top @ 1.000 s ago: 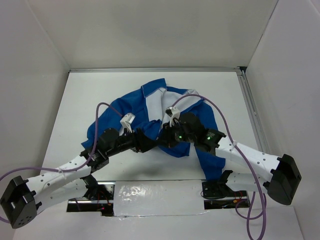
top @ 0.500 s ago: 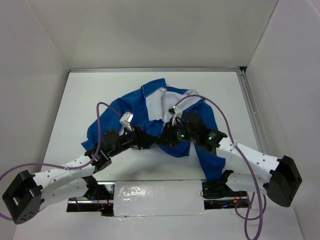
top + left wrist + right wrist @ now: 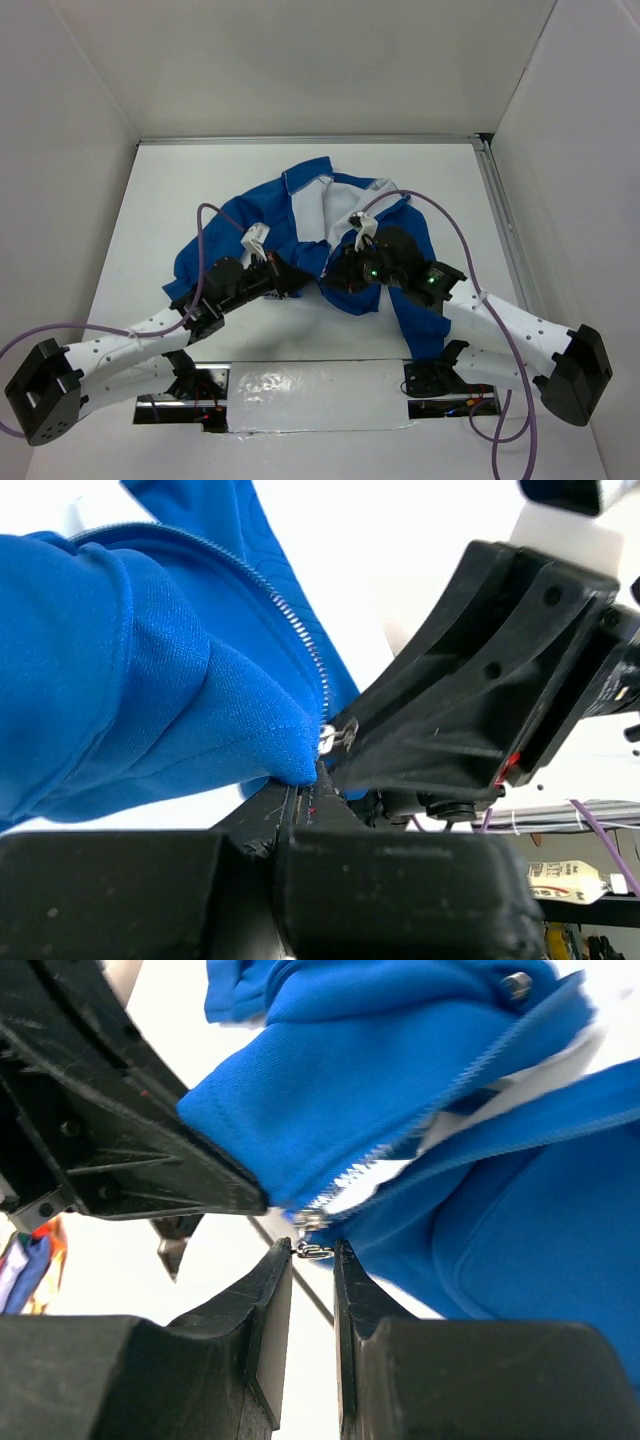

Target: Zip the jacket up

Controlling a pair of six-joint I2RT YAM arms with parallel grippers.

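The bright blue jacket (image 3: 262,207) lies crumpled mid-table with its white lining (image 3: 308,205) showing. My two grippers meet at its near hem. The left gripper (image 3: 303,284) is shut, pinching the blue hem corner (image 3: 290,763) just beside the bottom of the zipper teeth (image 3: 292,620). The right gripper (image 3: 330,279) has its narrow-set fingertips (image 3: 283,1257) on either side of the small metal zipper pull (image 3: 316,1251), which spans the gap between them. The slider (image 3: 309,1221) sits at the base of the teeth. In the left wrist view the right gripper's black body (image 3: 480,680) fills the right side.
The white table (image 3: 160,200) is boxed in by white walls, with a metal rail (image 3: 505,230) along its right edge. Purple cables (image 3: 205,225) loop over both arms. A blue sleeve (image 3: 415,320) trails under the right arm toward the near edge.
The left gripper has closed onto the hem corner. Both arms shifted slightly; the right arm's elbow swung outward to the right. The right gripper's jaws have not changed.
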